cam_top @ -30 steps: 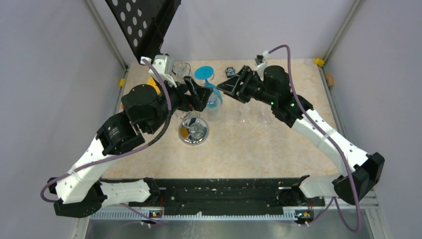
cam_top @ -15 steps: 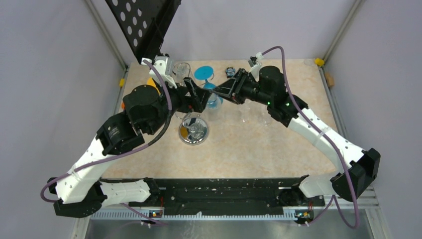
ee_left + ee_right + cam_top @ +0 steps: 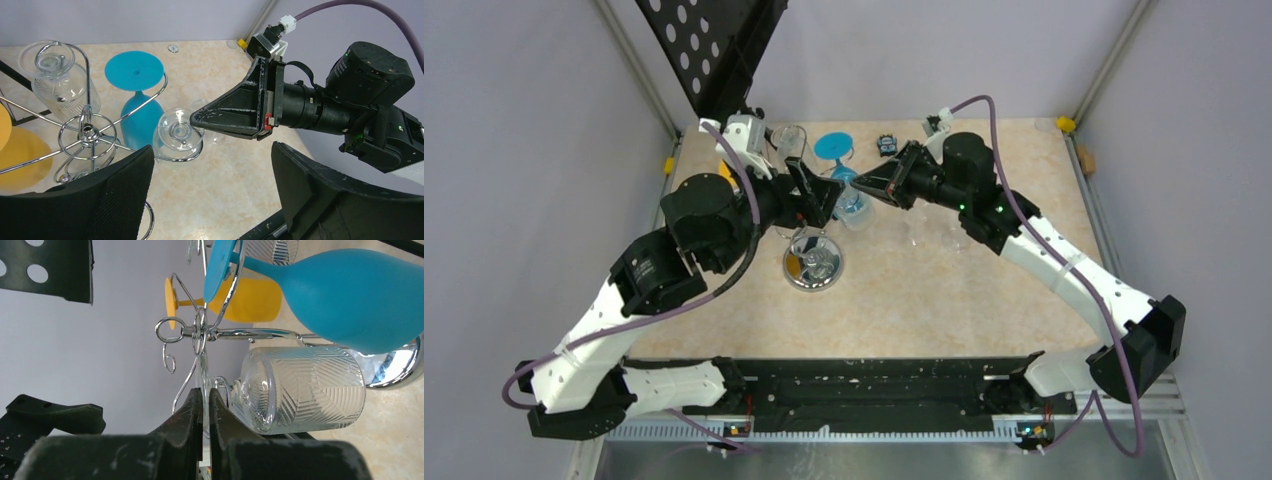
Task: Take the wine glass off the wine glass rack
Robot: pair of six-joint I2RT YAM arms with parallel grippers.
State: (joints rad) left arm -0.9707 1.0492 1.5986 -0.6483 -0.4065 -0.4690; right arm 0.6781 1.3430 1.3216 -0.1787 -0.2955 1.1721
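Jaws of your right gripper (image 3: 196,118) stand closed, pad to pad with only a sliver of light between them, their tips at the foot rim of the clear glass (image 3: 179,132). Whether that rim is nipped between the tips or merely touched, you cannot tell from any view.

The clear glass hangs upside down on the rack (image 3: 86,132), its foot resting in a curled wire hook and its ribbed bowl dropping below. In the right wrist view the bowl sits just to one side of the closed fingers, near their tips. Just past those tips runs the rack's chrome stem. Beyond it hang a blue glass (image 3: 136,72) and a yellow glass (image 3: 250,302), each on its own hook.

Your left gripper (image 3: 212,150) is spread wide and grips nothing. It faces the right gripper nose to nose. The clear glass's foot and the right gripper's tips show in the gap between the left fingers, just ahead of them, with bare table (image 3: 220,200) underneath. Ahead of the left-hand finger stands the rack's hub, and farther out a second clear glass (image 3: 57,85) hangs on another hook.

From above, the two grippers meet over the rack, whose round shiny base (image 3: 812,265) lies nearer the arms' bases than either set of fingertips. A black perforated plate (image 3: 714,50) rises beyond the left gripper, off to its left-hand side.
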